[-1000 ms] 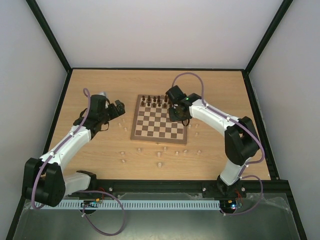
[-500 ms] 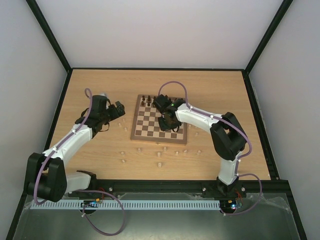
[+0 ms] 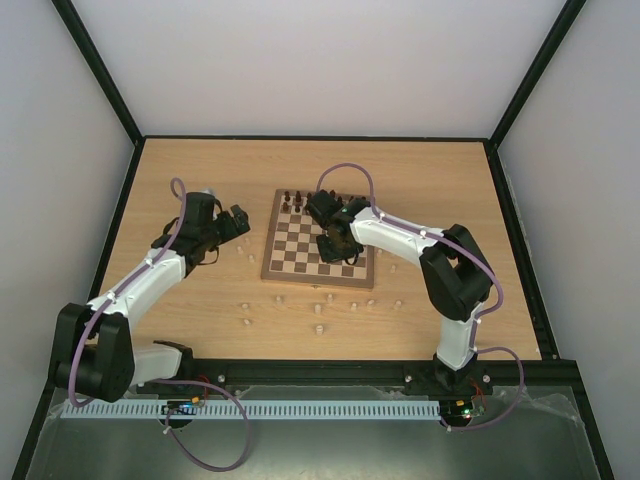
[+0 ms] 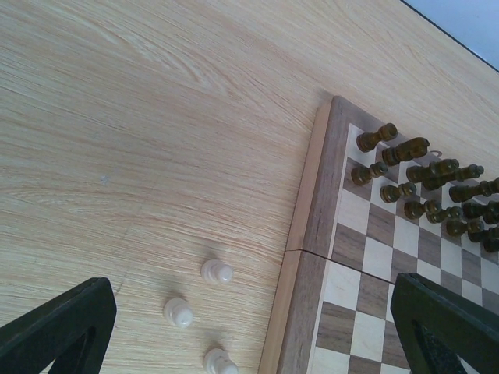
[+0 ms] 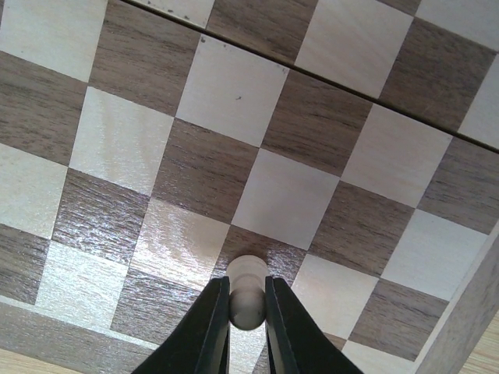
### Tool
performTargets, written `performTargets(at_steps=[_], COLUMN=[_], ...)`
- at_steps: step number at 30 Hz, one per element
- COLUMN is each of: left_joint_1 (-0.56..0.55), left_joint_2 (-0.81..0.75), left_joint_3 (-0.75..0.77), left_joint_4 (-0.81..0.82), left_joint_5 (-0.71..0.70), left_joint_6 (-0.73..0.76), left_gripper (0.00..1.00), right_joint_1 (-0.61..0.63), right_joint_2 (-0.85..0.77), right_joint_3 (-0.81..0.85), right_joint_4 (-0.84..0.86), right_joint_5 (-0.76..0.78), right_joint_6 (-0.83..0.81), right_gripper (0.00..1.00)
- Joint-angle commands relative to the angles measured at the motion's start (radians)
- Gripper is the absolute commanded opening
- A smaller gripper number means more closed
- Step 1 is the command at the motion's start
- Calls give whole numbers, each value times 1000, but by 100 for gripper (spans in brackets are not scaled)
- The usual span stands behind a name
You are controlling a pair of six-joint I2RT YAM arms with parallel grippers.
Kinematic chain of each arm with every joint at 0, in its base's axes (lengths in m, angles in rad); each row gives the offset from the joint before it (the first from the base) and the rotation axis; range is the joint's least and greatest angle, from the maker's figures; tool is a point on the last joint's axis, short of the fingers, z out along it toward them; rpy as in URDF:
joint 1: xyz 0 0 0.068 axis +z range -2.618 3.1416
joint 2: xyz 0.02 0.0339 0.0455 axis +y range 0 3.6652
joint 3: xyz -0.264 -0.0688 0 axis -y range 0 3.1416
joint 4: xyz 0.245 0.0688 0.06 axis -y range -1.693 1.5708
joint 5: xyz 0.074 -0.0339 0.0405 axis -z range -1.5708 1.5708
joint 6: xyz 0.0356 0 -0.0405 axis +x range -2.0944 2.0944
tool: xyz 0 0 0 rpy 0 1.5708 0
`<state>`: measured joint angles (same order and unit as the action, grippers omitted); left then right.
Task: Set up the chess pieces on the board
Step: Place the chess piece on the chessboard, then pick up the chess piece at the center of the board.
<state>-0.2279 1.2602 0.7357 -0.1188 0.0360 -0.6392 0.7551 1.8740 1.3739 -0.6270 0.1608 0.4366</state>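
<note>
The board (image 3: 297, 252) lies mid-table. My right gripper (image 3: 336, 244) is over its near right part, shut on a pale pawn (image 5: 248, 294) by its head. The pawn's base stands on or just above a dark square of the board (image 5: 234, 89) near its edge. My left gripper (image 3: 238, 222) hovers open and empty left of the board. Its fingers (image 4: 61, 327) frame three pale pawns (image 4: 216, 271) standing on the table beside the board's left border (image 4: 306, 234). Several more pale pieces (image 3: 319, 309) are scattered on the table in front of the board.
Dark brown pieces (image 3: 300, 201) fill the board's far rows and also show in the left wrist view (image 4: 421, 183). A few pale pieces (image 3: 392, 253) stand right of the board. Black frame rails (image 3: 320, 138) border the tabletop.
My right gripper has moved from the board's far right corner leftward and nearer over the board, then held still. My left arm has barely moved.
</note>
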Motion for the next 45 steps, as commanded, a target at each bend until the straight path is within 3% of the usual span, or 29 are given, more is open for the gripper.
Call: performTargets(at_steps=[1, 13, 21, 29, 40, 45], left_joint_1=[2, -6, -35, -74, -99, -110], left_joint_2=[15, 31, 99, 199, 403, 463], left_joint_3=[-7, 3, 1, 59, 245, 273], left_joint_4=[4, -39, -58, -71, -180, -191], left_joint_5=[-23, -102, -142, -152, -80, -73], left_joint_6=[4, 3, -39, 19, 93, 105], left_gripper=[100, 100, 99, 78, 83, 72], right_joint_1=[9, 8, 9, 9, 9, 8], right_joint_2=[18, -41, -138, -210, -266, -275], right_joint_3=[13, -12, -46, -93, -143, -159], right_joint_4=[-62, -62, -61, -53, -55, -51], right_joint_5=[-1, 11, -12, -14, 19, 28], right_joint_6=[8, 5, -1, -7, -7, -14], right_gripper=[15, 31, 32, 32, 32, 32])
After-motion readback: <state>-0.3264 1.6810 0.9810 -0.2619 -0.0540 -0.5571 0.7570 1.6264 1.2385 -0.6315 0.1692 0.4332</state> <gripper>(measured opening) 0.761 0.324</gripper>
